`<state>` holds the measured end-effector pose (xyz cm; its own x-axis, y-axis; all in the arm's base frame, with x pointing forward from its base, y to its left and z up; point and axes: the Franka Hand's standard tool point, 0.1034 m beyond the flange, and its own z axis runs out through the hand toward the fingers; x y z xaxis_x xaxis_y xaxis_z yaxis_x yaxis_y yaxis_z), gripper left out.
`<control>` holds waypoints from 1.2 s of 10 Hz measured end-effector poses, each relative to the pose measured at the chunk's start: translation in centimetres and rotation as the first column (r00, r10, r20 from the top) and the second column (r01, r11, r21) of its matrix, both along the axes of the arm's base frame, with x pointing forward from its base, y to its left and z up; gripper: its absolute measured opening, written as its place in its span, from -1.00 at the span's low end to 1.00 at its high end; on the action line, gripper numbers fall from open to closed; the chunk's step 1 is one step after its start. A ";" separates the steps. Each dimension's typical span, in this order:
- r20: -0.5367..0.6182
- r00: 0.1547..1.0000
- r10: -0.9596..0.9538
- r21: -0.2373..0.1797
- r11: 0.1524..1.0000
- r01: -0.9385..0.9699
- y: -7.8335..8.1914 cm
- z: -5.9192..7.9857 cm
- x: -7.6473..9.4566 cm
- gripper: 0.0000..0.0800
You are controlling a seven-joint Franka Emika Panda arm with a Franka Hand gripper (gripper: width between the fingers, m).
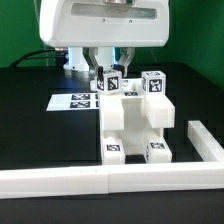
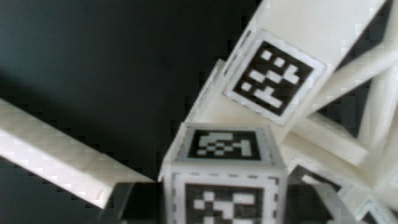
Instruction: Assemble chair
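One arm only, so you're watching a single gripper (image 1: 106, 68) hanging under the big white wrist housing, low over the chair assy (image 1: 137, 122) near mid-table. Its dark fingers (image 1: 97, 70) straddle the top of the tagged post (image 1: 108, 82) on the exterior view's left side of the assy; they look closed onto that post, w/ the tag cube sitting right between them, though contact itself is hard to confirm at this res. A second tagged post (image 1: 154, 84) stands upright just beside it on the exterior view's right, untouched.

Chair assy sits upright on the black table (image 1: 30, 130), white blocky body w/ two tagged feet at the front: one (image 1: 114, 150) toward the exterior view's left, one (image 1: 157, 151) toward its right. It's touching or nearly touching the white L-shaped rail (image 1: 110, 180) that borders the front and the exterior view's right. Marker board (image 1: 72, 101) lies flat on the table behind the assy, toward the exterior view's left, partly hidden by it.

Wrist view is close-in and blurry: you get a tagged cube end (image 2: 221, 160) w/ white struts (image 2: 338, 90) behind it and another tag face (image 2: 272, 80) above. Fingers aren't clear in that view.
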<state>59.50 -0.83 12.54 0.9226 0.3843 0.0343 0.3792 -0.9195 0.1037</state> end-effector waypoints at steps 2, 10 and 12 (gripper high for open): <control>0.010 0.992 -0.129 0.010 0.992 0.129 0.0 0.0 0.0 -0.29; 0.034 0.796 -0.604 0.062 0.796 0.602 0.1 0.0 0.0 -0.29; 0.035 0.722 -0.691 0.075 0.723 0.687 0.1 0.0 0.0 -0.29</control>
<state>59.49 -0.69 12.50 0.9279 -0.3606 0.0950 -0.3660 -0.9294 0.0475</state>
